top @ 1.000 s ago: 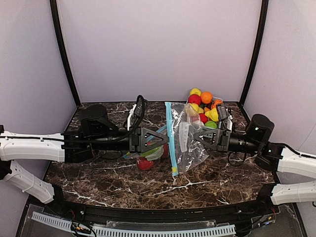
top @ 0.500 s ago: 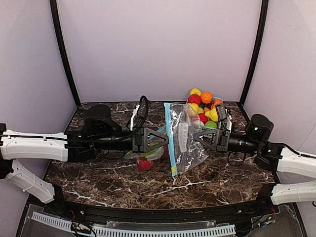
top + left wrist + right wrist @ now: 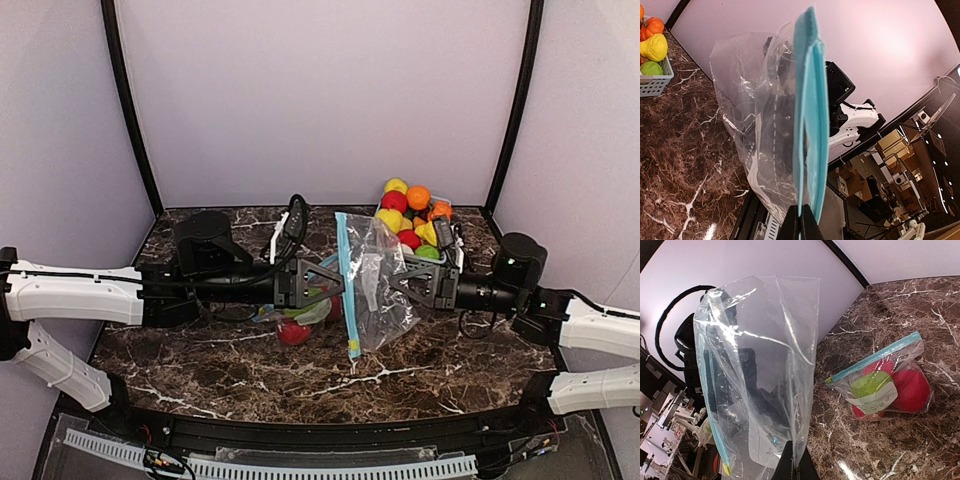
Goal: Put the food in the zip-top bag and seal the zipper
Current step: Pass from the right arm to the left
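Looking from above, you have the left pincer [image 3: 338,285] and right pincer [image 3: 386,282] both clamped on the bag [image 3: 375,305], held upright over the middle of the counter [image 3: 200,350]. You see fruits [image 3: 408,213] heaped at the far right corner. Your left wrist view shows narrow jaws pinching the bag's blue zipper edge [image 3: 810,125], with the basket [image 3: 655,85] off to the side. Your right wrist view shows jaws gripping the bag's clear side; a second bag [image 3: 880,390] with red and green fruits lies on the counter.
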Robot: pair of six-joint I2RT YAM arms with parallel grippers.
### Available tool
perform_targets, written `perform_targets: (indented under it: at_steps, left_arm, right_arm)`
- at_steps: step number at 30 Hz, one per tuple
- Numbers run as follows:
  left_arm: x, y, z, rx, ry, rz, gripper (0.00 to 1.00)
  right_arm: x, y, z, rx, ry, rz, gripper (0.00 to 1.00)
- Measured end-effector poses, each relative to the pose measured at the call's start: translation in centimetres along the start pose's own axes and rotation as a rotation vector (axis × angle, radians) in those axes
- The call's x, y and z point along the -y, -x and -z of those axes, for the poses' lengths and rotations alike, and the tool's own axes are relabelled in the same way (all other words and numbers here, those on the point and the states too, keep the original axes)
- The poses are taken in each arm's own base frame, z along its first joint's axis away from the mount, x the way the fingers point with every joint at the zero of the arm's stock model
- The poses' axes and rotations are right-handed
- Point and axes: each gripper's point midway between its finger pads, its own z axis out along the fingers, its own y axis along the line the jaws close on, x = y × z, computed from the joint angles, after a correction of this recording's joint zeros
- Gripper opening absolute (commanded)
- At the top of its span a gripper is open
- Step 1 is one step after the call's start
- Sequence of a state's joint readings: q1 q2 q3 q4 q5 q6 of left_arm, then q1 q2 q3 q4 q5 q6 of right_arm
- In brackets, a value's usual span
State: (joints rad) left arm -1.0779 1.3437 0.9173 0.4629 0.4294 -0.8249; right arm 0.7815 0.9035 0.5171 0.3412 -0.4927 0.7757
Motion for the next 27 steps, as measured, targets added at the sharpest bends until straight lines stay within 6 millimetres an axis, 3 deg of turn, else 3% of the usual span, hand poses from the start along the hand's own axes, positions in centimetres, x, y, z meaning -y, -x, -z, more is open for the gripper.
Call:
perform_targets:
  at_steps: [8, 18, 21, 24, 27]
  left_arm:
    - [-1.3, 0.1, 0.0, 0.015, 0.061, 0.003, 0.01]
    - [-5.8, -1.7, 0.7, -0.026, 0.269, 0.021, 0.01]
    - [-7.0, -2.0, 0.7, -0.036, 0.326, 0.026, 0.01]
    - [-7.9, -2.5, 0.3, -0.050, 0.375, 0.023, 0.01]
    - [-8.4, -3.4, -0.5, -0.078, 0.414, 0.014, 0.01]
  right_arm:
    - [2.8, -0.7, -0.4, -0.018, -0.120, -0.037, 0.03]
    - [6.9, -2.1, 0.6, -0.049, -0.334, -0.076, 0.73]
    - [7.6, -2.3, 1.4, -0.061, -0.400, -0.069, 0.87]
    - [7.4, -1.7, 2.4, -0.046, -0.436, -0.051, 0.90]
    - [6.6, -1.0, 3.2, -0.032, -0.454, -0.032, 0.82]
